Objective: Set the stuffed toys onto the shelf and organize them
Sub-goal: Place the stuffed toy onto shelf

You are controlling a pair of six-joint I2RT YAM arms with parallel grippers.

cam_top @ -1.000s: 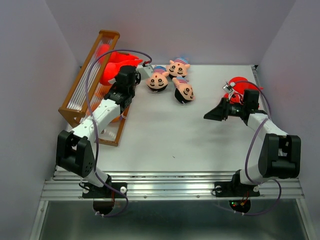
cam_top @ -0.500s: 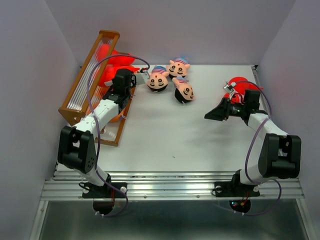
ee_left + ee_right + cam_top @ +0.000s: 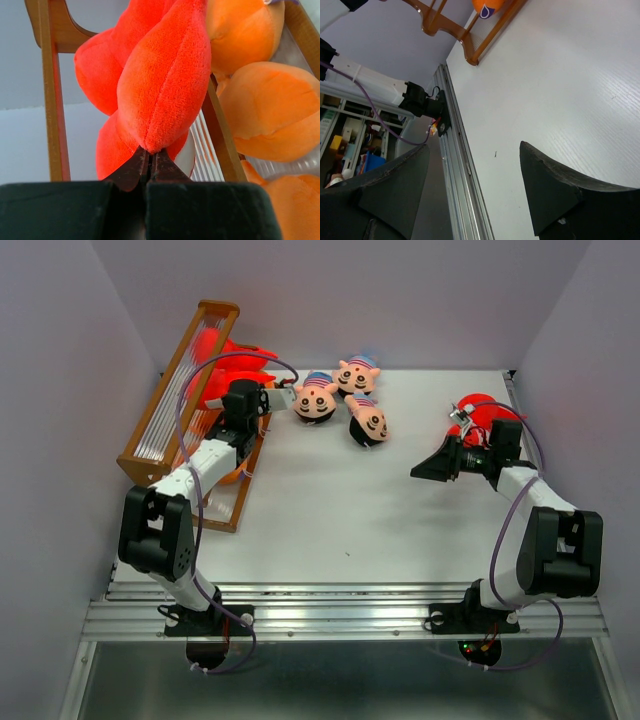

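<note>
Stuffed toys point(image 3: 357, 373): orange ones point(image 3: 265, 105) sit on the shelf point(image 3: 218, 308), a red one point(image 3: 165, 85) at it with its tail pinched in my fully closed left claw point(image 3: 149, 157); three dolls and another red toy point(image 3: 478, 412) wait on the table point(image 3: 350, 520), my right claw point(image 3: 475, 185) gaping empty.

The shelf point(image 3: 172, 400), an orange-brown stepped rack with translucent slats, lies diagonally along the left edge toward the far-left corner. A red toy point(image 3: 160, 80), tail tip pinched, adjoins round orange toys point(image 3: 265, 110) on its tiers. Three striped-shirted dolls cluster at mid far edge. A second red toy point(image 3: 480, 412) lies by the right edge.
</note>
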